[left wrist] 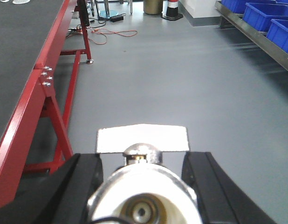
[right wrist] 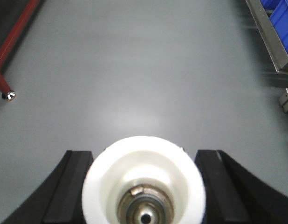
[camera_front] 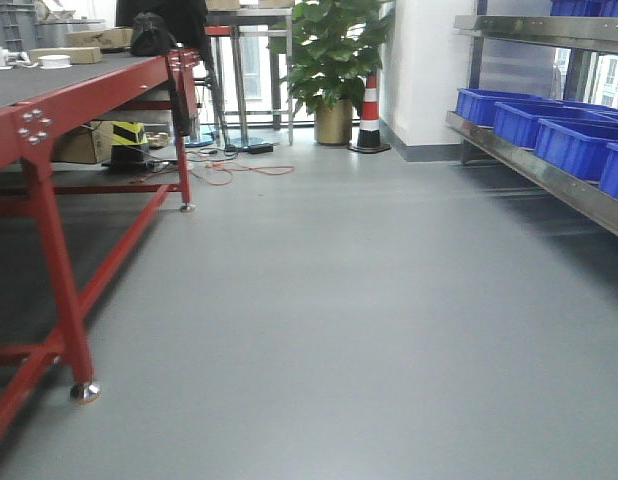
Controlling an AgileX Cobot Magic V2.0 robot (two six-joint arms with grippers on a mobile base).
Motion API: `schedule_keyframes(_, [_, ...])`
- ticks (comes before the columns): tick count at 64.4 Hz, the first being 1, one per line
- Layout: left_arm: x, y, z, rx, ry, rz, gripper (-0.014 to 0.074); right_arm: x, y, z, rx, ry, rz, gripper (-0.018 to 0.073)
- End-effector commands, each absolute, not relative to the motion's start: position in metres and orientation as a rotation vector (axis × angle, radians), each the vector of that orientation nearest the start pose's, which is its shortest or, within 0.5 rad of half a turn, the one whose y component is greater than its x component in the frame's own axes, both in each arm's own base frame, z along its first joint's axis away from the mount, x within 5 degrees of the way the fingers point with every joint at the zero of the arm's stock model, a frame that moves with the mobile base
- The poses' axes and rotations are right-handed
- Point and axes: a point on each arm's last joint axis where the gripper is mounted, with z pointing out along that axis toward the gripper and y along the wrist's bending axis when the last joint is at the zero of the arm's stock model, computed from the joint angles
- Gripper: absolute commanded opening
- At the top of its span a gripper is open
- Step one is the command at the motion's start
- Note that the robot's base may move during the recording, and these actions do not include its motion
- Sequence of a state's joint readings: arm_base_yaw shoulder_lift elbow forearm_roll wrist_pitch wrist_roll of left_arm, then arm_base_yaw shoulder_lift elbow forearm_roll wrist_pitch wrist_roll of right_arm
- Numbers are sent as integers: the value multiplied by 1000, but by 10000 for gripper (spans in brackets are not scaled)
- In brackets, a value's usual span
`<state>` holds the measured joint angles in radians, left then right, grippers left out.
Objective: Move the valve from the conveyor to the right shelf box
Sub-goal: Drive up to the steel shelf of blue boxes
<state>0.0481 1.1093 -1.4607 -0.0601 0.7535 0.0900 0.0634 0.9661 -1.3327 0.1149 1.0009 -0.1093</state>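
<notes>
Centrally, at the bottom of the left wrist view, a white-capped valve [left wrist: 143, 200] is pinched by the left gripper [left wrist: 143, 172]. Likewise, a second valve [right wrist: 144, 182] is clamped by the right gripper [right wrist: 144, 158] at bottom centre of its view. The conveyor [camera_front: 59, 85] is seen at upper left of the front view, blue boxes [camera_front: 569, 145] on a shelf [camera_front: 549, 182] at right.

A broad stretch of bare grey floor [camera_front: 369, 320] lies open down the middle. The red-framed conveyor [camera_front: 69, 85] hems it in on the left, the steel shelf [camera_front: 549, 180] with blue boxes [camera_front: 574, 145] on the right. A potted plant [camera_front: 334, 50] and a striped cone [camera_front: 369, 110] close the far end.
</notes>
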Motion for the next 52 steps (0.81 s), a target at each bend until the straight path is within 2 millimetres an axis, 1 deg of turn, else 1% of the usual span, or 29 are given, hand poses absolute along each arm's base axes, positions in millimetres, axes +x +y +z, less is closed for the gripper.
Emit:
schedule_keyframes(1, [209,5,501,23,1809,18,-111,161,18,471,-169,2017,99,-155])
schedule_keyframes(52, [209,5,502,23,1802,18,-111,161,18,471,-169,2017,99,-155])
